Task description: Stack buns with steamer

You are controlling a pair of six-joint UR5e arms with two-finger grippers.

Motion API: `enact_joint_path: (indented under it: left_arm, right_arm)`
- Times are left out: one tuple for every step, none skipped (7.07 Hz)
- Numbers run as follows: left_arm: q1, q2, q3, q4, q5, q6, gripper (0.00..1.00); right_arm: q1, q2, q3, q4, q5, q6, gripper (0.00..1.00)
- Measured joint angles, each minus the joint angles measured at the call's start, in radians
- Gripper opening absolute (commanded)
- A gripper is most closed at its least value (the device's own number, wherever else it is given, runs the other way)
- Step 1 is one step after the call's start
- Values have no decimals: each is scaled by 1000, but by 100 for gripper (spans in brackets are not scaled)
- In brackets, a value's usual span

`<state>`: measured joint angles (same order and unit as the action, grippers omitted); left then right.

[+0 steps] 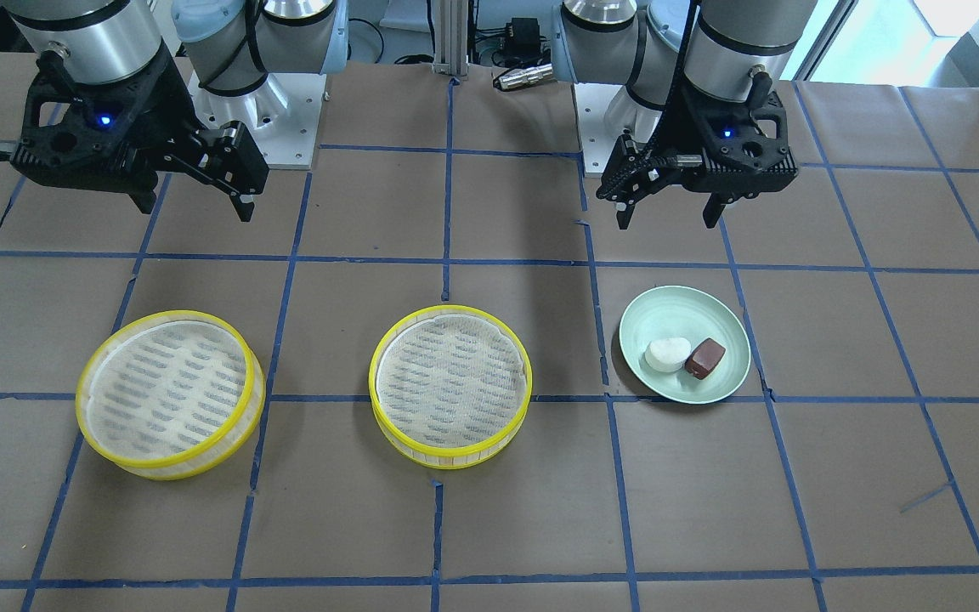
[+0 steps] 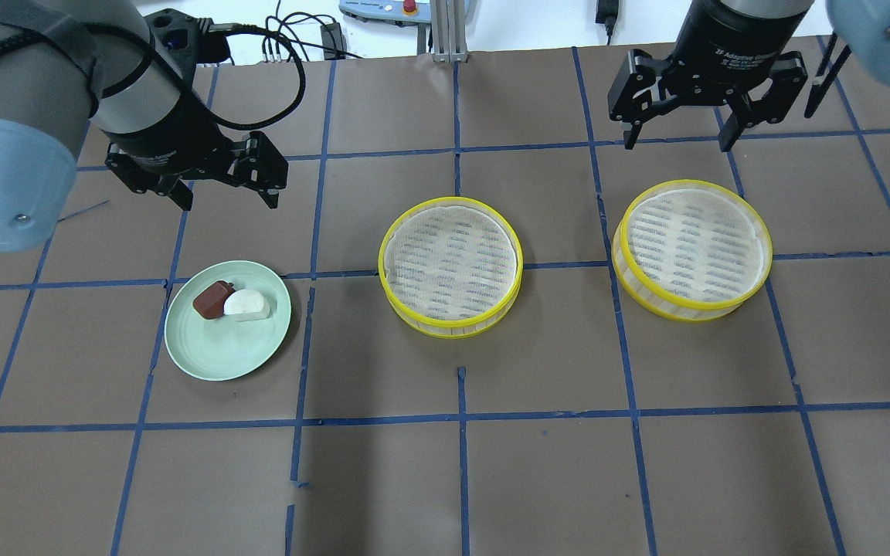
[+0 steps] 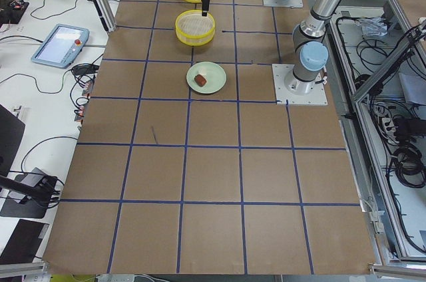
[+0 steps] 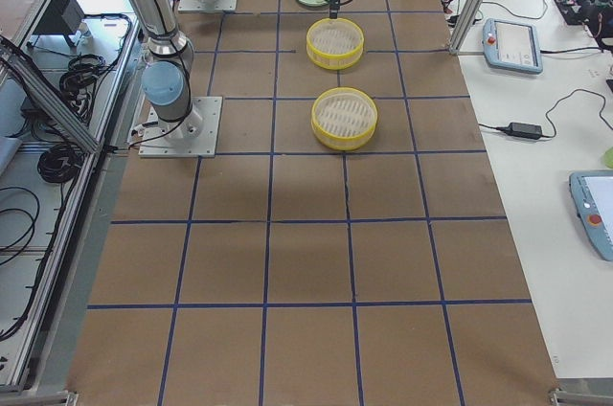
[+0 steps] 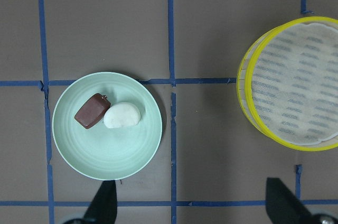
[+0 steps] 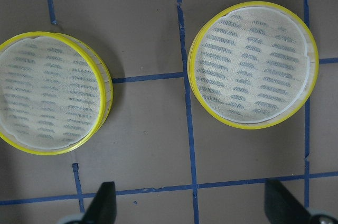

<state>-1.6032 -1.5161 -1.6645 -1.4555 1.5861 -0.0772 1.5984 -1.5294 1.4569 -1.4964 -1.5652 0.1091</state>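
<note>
A white rounded bun [image 2: 248, 305] and a reddish-brown blocky bun [image 2: 210, 300] lie touching on a pale green plate [image 2: 221, 351]. They also show in the left wrist view, the white bun [image 5: 122, 115] beside the brown bun [image 5: 92, 111]. Two empty yellow-rimmed steamer trays stand on the table, one in the middle [image 2: 451, 266] and one on the right [image 2: 692, 249]. My left gripper [image 2: 229, 202] is open and empty, above the table just beyond the plate. My right gripper [image 2: 677, 144] is open and empty, above the table beyond the right steamer tray.
The table is covered in brown paper with a grid of blue tape lines [image 2: 460, 417]. The arm bases [image 1: 260, 110] stand at the robot's edge. Tablets and cables [image 3: 60, 36] lie on the operators' side table beyond the far edge.
</note>
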Motion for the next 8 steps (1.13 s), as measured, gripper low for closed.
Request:
enact_joint_path:
  left_arm:
    - [1,1,0,-1,1,-6,100]
    - [1,1,0,-2,1,-6,100]
    - [1,1,-1,-2,0,-4,100]
    - [1,1,-2,-2,-1,-1,100]
    - [6,-2,-5,-3,0,4,100]
    - [18,-13,-20,3,0,34,100]
    - [36,-34,-53,35,0,86,100]
    - [54,-65,-100,91,0,122,100]
  right_arm:
    - [0,0,1,2,-1,-2,100]
    - [0,1,2,1,-1,-6,100]
    - [-4,4,6,0,-2,-18,100]
    - [-20,9,21,2,-3,-51,100]
    - [-59,13,51,3,-9,-92,100]
    - [-118,23,79,2,-15,-119,100]
    - [-172,41,96,-2,-18,-132,100]
    - [-211,74,109,-8,-38,-150,100]
